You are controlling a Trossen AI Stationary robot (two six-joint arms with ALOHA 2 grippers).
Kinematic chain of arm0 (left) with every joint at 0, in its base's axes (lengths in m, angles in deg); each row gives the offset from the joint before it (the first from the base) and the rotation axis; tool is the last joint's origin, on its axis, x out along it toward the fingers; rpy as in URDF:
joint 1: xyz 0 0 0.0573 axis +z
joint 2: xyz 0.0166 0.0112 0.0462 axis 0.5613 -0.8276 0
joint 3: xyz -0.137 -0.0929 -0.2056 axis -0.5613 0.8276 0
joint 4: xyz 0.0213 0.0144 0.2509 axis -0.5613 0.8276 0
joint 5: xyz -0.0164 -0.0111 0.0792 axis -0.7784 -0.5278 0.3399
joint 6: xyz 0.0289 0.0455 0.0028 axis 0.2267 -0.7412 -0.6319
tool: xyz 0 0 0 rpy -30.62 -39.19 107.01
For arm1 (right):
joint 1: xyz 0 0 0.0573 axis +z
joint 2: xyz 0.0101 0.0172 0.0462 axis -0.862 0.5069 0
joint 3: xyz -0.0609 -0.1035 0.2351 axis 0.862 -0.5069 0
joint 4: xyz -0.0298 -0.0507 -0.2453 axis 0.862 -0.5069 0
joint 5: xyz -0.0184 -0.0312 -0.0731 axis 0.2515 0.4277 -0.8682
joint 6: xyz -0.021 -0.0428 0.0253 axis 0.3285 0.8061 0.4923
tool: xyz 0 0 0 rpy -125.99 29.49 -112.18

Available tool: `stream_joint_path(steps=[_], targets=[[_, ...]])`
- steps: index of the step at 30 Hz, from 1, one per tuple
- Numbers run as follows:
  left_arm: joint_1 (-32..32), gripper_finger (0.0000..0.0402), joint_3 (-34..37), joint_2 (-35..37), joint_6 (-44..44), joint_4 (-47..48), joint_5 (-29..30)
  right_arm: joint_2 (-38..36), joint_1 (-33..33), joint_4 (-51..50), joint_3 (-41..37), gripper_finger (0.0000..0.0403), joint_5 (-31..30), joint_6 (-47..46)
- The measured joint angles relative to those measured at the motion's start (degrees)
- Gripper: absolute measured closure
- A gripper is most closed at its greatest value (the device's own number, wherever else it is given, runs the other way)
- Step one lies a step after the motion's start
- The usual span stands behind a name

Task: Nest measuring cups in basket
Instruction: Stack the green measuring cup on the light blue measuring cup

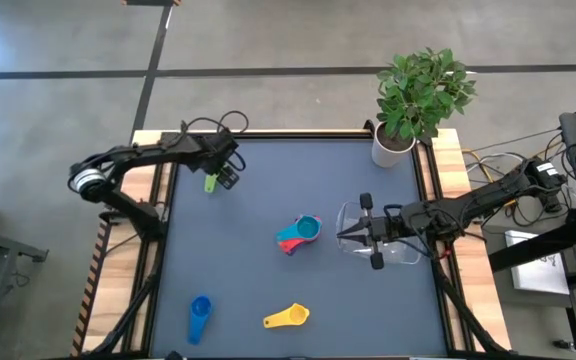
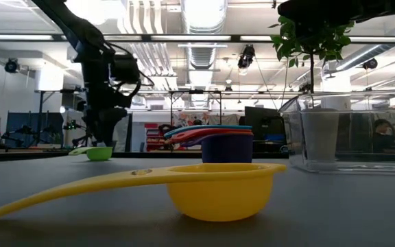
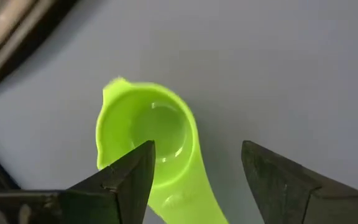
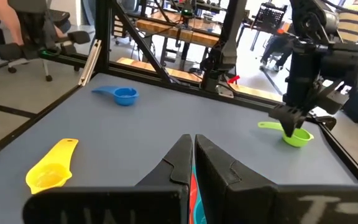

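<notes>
The open left hand [image 1: 227, 176] is poised over the green cup [image 1: 210, 182]; closing on it comes next. The right hand [image 4: 193, 163] is shut, empty, near the basket [image 1: 408, 250].

The green measuring cup [image 1: 210, 182] lies at about ten o'clock on the surface, bowl up, its handle running toward the near edge. A stack of nested cups [image 1: 301, 233] sits near the centre: a light blue cup on top with red and orange handles fanning out toward eight o'clock, and a dark blue bowl [image 2: 228, 147] at the bottom in the low view. The blue cup [image 1: 200, 317] rests alone at seven o'clock, bowl toward the far edge. The yellow cup [image 1: 288, 318] lies at six o'clock, bowl up, handle pointing toward nine o'clock. The clear basket [image 1: 400, 252] stands upright at three o'clock, just beside the stack.
</notes>
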Motion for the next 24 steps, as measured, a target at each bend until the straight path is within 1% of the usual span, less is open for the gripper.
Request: stream_joint_path(steps=[6,9,11,14,16,19,20,21,24], targets=[[1.42,0.0181,0.0,-3.17,1.1,-1.06,0.47,0.0,0.0,0.01,-0.13,0.0394,0.01,-0.63],[1.97,0.0192,0.0,-4.64,1.24,-1.9,0.61,0.0,0.0,0.0,-0.13,0.0394,0.02,-0.66],[2.01,0.0207,0.0,-5.47,1.21,-2.55,0.69,0.0,0.0,0.0,-0.15,0.0394,0.02,-0.65],[2.0,0.0247,0.0,-6.81,0.8,-2.71,1.47,0.0,0.0,0.01,-0.15,0.0394,0.02,-0.59],[2.0,0.0289,0.0,-7.58,0.62,-2.69,1.53,0.0,0.0,0.0,-0.17,0.0394,0.02,-0.59],[2.02,0.0366,0.0,-8.0,0.6,-2.27,1.54,0.0,0.0,0.0,-0.2,0.0394,0.02,-0.55],[2.02,0.0381,-0.11,-7.81,0.41,-1.34,1.52,0.0,0.0,0.0,-0.2,0.0394,0.02,-0.57],[2.01,0.0388,-0.4,-7.45,0.38,0.28,1.45,0.0,0.0,0.0,-0.2,0.0394,0.02,-0.55],[1.13,0.0386,-2.02,-5.33,0.67,6.25,1.33,0.0,0.0,0.0,-0.21,0.0394,0.02,-0.39]])
